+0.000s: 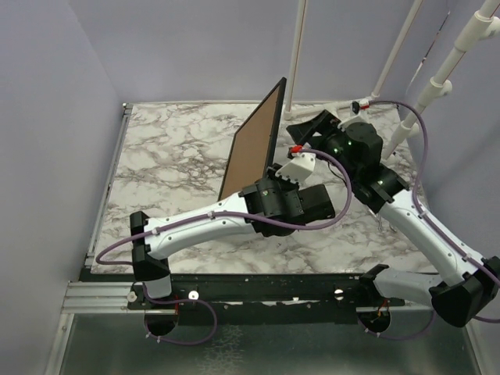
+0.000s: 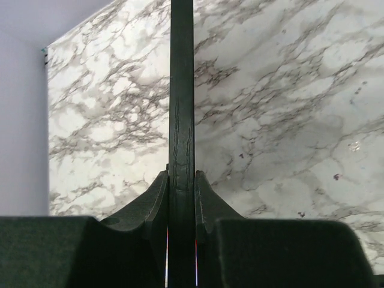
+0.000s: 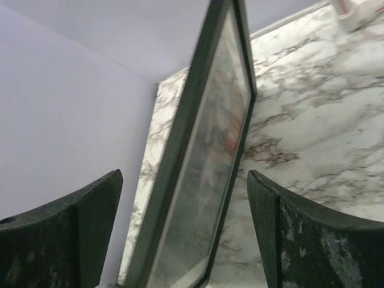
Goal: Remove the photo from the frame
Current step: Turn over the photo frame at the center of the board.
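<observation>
The left fingers point(image 2: 149, 203) are pressed together on the thin black edge of the frame point(image 2: 181, 108), one finger on each side of it, so the frame is clamped between them. In the left wrist view this edge runs straight up from the fingers, with the marble table point(image 2: 288, 120) behind it.

The right fingers point(image 3: 300, 231) stand wide apart and hold nothing. The frame point(image 3: 204, 156) is seen in the gap between them, but neither finger touches it. Its glass front faces this side and shows only a blurred grey reflection, so I cannot tell if the photo is inside.

From above, the frame point(image 1: 254, 144) is held at a slant near the middle of the table point(image 1: 172, 164). Its brown back faces the left, the left arm holds it by its upper edge at its near end, and the right arm is just beside its front.
</observation>
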### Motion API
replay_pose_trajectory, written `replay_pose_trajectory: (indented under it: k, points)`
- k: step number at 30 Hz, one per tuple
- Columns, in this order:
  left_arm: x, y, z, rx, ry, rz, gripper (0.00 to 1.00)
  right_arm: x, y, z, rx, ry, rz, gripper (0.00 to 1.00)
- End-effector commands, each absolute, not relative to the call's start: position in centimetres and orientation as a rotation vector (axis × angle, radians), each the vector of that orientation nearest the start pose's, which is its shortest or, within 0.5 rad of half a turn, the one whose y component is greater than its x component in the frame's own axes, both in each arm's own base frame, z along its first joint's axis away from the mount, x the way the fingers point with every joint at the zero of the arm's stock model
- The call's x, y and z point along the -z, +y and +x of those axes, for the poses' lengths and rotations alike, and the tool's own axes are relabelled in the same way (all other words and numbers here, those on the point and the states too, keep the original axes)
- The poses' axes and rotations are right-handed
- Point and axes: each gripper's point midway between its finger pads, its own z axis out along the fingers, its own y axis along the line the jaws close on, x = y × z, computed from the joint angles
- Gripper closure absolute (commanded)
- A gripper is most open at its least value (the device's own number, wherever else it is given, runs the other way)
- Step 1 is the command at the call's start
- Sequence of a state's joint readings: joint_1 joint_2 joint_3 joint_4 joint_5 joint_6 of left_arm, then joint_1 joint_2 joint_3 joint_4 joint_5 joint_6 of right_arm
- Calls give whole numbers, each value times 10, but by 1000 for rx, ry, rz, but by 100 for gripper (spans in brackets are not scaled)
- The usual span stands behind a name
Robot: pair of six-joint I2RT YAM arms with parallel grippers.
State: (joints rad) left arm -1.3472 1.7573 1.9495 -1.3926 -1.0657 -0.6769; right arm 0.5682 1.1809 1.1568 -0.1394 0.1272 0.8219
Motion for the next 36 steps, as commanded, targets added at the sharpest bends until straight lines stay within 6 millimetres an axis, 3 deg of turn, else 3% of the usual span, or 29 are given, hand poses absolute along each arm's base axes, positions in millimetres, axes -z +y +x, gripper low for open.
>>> replay_pose_trajectory:
  k: [1, 5, 10, 18, 27, 36]
  points:
    - [-348, -291, 221, -52, 1942, 325, 100, -295, 188, 337, -650, 1859, 369, 14]
    - [-350, -280, 229, 173, 1961, 234, 100, -259, 178, 326, -597, 1922, 390, 15]
    - [-338, -254, 245, 323, 1998, 128, 100, -216, 178, 315, -590, 1997, 372, 16]
    - [-326, -219, 264, 462, 2017, -9, 100, -167, 199, 312, -658, 2105, 342, 18]
    - [-308, -206, 258, 733, 2035, -96, 100, -145, 206, 318, -642, 2153, 329, 18]
    - [-343, -211, 236, 963, 1985, -107, 100, -140, 207, 327, -633, 2177, 302, 19]
